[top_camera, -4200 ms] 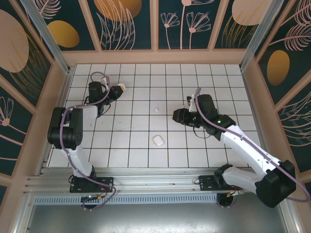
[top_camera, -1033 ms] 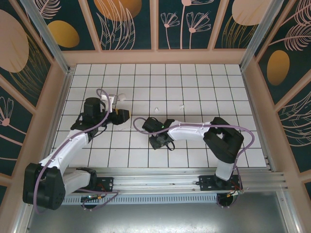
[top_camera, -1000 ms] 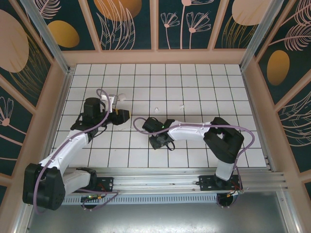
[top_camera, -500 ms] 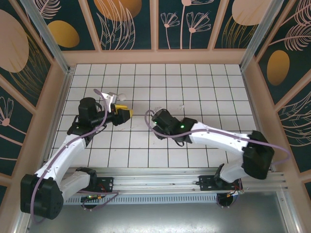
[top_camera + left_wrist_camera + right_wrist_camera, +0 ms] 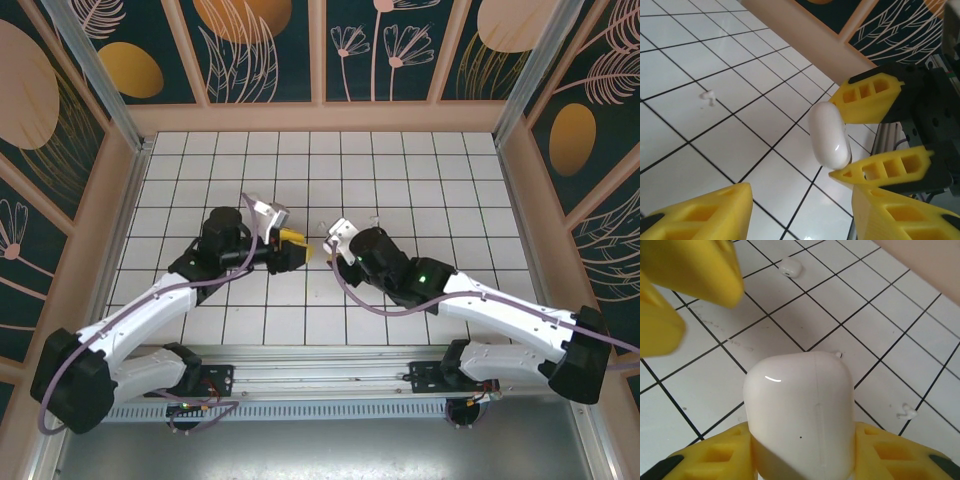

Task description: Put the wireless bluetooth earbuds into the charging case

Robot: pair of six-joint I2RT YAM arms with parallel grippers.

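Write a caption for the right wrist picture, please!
Right gripper pinches a white case over the tiles, a tiny earbud lying nearby.

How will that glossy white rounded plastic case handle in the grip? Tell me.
Likely slippery: the glossy white rounded plastic case shows bright highlights and curved sides where the right gripper pinches it. Probably rigid; its shell looks undeformed. Set down, it may rock or roll.

Bright, even light; small glints on the charging case [image 5: 800, 415], near foreground blurred.
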